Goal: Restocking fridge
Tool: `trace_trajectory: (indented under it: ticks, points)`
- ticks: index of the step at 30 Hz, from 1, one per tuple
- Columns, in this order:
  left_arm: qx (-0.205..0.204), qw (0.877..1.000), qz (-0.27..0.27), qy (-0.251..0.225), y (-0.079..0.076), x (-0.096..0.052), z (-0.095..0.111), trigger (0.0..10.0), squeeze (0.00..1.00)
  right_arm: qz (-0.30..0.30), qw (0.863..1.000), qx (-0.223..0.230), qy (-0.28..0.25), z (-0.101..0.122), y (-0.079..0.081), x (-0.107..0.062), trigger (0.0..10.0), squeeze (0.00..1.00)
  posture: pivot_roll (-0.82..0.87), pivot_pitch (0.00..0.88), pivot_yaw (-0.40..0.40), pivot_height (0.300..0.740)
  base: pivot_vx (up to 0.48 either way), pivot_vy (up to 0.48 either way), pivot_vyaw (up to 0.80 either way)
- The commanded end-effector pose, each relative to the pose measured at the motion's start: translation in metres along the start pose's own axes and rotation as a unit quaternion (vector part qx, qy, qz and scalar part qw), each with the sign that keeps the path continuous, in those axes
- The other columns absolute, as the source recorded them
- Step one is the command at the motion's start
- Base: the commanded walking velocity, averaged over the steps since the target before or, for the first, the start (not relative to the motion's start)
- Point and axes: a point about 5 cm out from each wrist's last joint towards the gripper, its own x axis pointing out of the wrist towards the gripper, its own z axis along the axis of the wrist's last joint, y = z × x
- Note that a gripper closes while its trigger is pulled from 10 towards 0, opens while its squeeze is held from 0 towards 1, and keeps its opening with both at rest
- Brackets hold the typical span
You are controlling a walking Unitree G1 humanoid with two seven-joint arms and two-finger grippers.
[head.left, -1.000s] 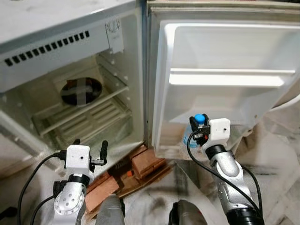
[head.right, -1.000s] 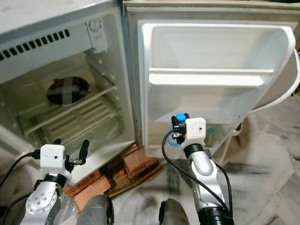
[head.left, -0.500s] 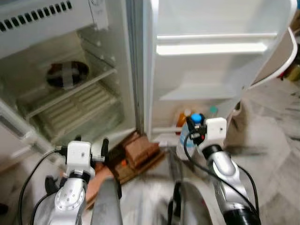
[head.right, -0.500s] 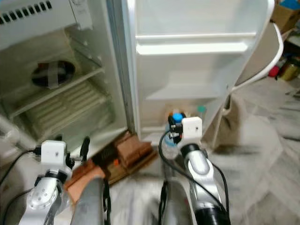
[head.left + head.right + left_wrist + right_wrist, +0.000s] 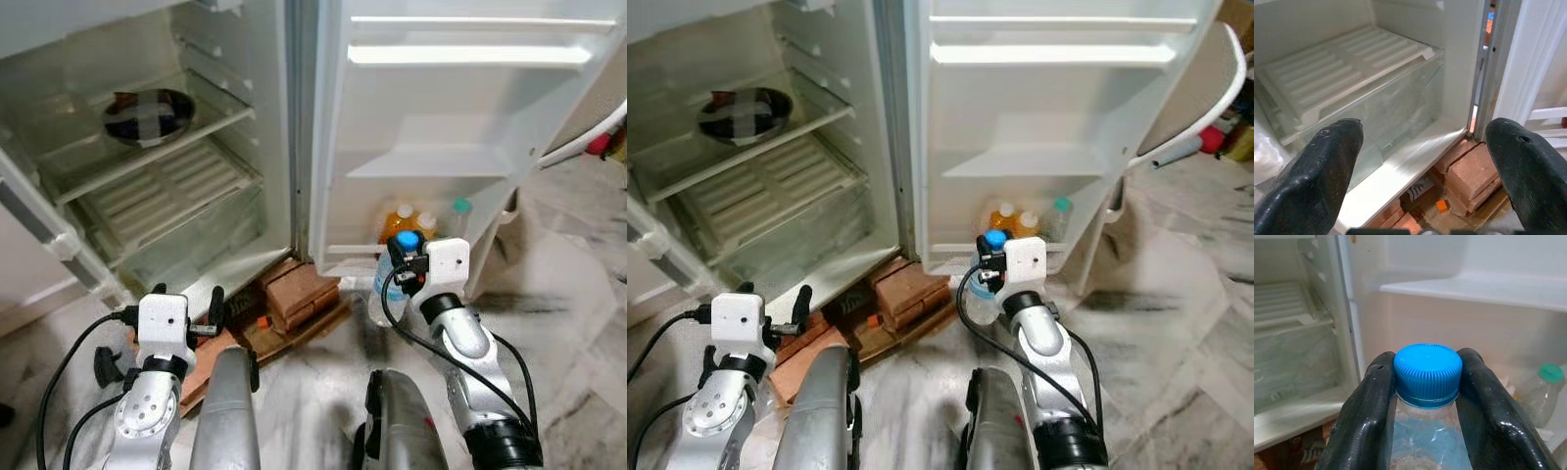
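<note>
The blue-capped water bottle is pinched at the neck by the right hand, just in front of the door's bottom shelf. A neck-only grip could let it swing into the orange bottles. Left hand hangs open, idle.

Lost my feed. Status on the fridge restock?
Right gripper shut on clear blue-capped bottle, near bottom door shelf. Left gripper open, idle. Orange-juice bottles already there.
</note>
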Motion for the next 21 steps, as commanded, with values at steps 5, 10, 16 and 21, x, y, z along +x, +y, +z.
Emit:
trace_trajectory:
  ticks: [5,10,16,21]
  points:
    - [0.004,1.0,-0.004,-0.004,-0.001,-0.001,0.001,10.0,0.0,0.012,0.999,-0.019,-0.047,0.02,-0.001,0.01,10.0,0.0,0.11,0.106,-0.009,0.623,0.266,0.0,0.0]
    - [0.007,1.0,-0.005,-0.005,-0.001,0.0,0.001,10.0,0.0,0.017,0.998,-0.027,-0.054,0.023,0.0,0.013,10.0,0.0,0.11,0.105,-0.01,0.623,0.27,0.0,0.0]
    - [0.007,1.0,-0.006,-0.004,-0.002,-0.001,0.001,10.0,0.0,0.021,0.998,-0.028,-0.058,0.024,0.002,0.014,10.0,0.0,0.11,0.11,-0.009,0.623,0.276,0.0,0.0]
    - [0.006,1.0,-0.008,-0.004,-0.003,-0.001,0.001,10.0,0.0,0.026,0.997,-0.027,-0.065,0.028,0.004,0.016,10.0,0.0,0.11,0.119,-0.01,0.623,0.276,0.0,0.0]
